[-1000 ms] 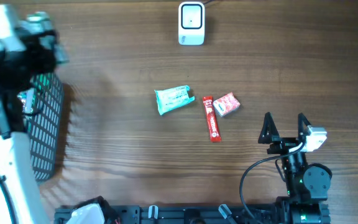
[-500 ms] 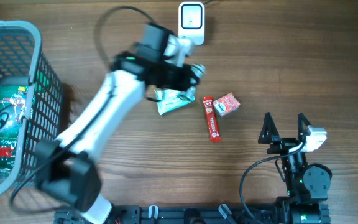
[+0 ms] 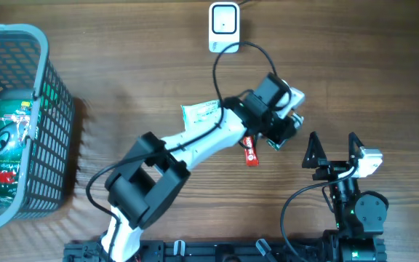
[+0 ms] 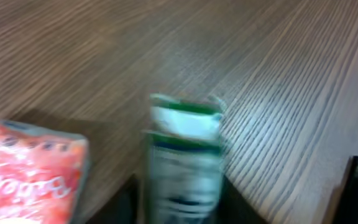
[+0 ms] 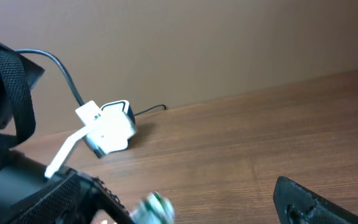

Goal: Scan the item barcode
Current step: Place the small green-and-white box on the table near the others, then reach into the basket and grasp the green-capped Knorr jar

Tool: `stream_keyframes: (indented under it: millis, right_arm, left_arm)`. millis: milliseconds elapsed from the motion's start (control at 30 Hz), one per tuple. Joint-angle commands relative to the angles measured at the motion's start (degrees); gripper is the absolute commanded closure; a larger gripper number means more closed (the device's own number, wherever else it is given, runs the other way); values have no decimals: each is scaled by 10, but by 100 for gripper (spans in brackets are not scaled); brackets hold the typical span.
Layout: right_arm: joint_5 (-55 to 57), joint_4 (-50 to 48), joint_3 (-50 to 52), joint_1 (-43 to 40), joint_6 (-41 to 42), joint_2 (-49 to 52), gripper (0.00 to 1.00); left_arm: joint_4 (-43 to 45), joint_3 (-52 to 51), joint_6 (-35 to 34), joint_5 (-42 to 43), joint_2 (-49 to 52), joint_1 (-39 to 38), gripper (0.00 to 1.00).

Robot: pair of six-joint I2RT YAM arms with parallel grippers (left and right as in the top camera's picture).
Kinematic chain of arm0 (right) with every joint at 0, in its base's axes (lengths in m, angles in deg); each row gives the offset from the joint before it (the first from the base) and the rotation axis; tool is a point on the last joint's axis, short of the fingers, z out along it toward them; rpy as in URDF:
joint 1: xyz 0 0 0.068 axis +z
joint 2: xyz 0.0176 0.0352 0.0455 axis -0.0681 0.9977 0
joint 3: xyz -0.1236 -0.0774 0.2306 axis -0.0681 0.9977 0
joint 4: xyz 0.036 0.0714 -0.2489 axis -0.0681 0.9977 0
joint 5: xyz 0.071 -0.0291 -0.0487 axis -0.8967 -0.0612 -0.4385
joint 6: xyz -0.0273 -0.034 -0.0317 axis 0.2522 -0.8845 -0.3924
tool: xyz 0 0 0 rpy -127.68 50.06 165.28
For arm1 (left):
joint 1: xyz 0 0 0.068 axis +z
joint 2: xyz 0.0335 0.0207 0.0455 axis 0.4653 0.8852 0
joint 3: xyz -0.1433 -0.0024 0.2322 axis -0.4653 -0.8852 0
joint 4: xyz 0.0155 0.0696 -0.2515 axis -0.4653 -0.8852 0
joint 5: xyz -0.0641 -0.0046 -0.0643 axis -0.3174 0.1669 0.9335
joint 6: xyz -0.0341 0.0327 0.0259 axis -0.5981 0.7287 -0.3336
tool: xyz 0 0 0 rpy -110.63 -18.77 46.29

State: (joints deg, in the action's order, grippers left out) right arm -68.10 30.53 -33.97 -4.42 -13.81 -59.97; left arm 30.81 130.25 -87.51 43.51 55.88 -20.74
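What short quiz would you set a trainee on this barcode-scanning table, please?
1. True or false: the basket is empty.
2. Which item lies nearest the left hand? A) the red-and-white packet B) the teal packet C) the scanner
3. How do the jaws of the right hand stand?

Key
1. False: a green package lies in it.
2. A.
3. Open, holding nothing.
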Motion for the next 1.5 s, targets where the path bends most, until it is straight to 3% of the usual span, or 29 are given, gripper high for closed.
stream_keyframes:
  millis: [0, 33, 67, 100, 233, 333, 467, 533, 600, 733, 767, 867, 933, 1100, 1167, 1200, 1467]
  right_arm:
    - [6, -1, 1, 3, -5, -5, 0]
    - [6, -1, 1, 3, -5, -5, 0]
    - [6, -1, 1, 3, -5, -5, 0]
    - [6, -1, 1, 3, -5, -5, 0]
    - [6, -1, 1, 3, -5, -5, 0]
    - [6, -1, 1, 3, -5, -5, 0]
    - [6, -1, 1, 3, -5, -5, 0]
    - [6, -1, 1, 3, -5, -5, 0]
    - [6, -1, 1, 3, -5, -5, 1]
    - [6, -1, 1, 3, -5, -5, 0]
    - [6, -1, 1, 3, -5, -5, 1]
    - [6, -1, 1, 3, -5, -5, 0]
    - [6, -1, 1, 3, -5, -5, 0]
    - [6, -1, 1, 3, -5, -5, 0]
    - [6, -1, 1, 3, -5, -5, 0]
    - [6, -1, 1, 3, -5, -5, 0]
    - [6, -1, 1, 3, -5, -5, 0]
  left_arm:
    - [12, 7, 0, -38, -4, -9, 44]
    - [14, 8, 0, -46, -13, -3, 32]
    - [12, 10, 0, -68, -26, 8, 6]
    - [10, 10, 0, -89, -41, 19, 0]
    - [-43, 11, 42, -161, -165, 104, 0]
    - [-91, 11, 43, -167, -249, 164, 0]
    - [-224, 11, 78, -238, -357, 260, 0]
    - [-217, 11, -5, -317, -405, 309, 0]
    - [-200, 11, -130, -403, -467, 384, 0]
    - [-219, 11, -332, -435, -553, 589, 0]
    - [-227, 11, -346, -435, -556, 629, 0]
    - [-258, 8, -345, -434, -536, 736, 0]
    - [-289, 8, -334, -433, -496, 767, 0]
    - [-280, 8, -182, -393, -355, 775, 0]
    - [-279, 9, -73, -285, -270, 775, 0]
    - [-279, 8, -52, -252, -255, 775, 0]
    - [-256, 8, -38, -182, -159, 775, 0]
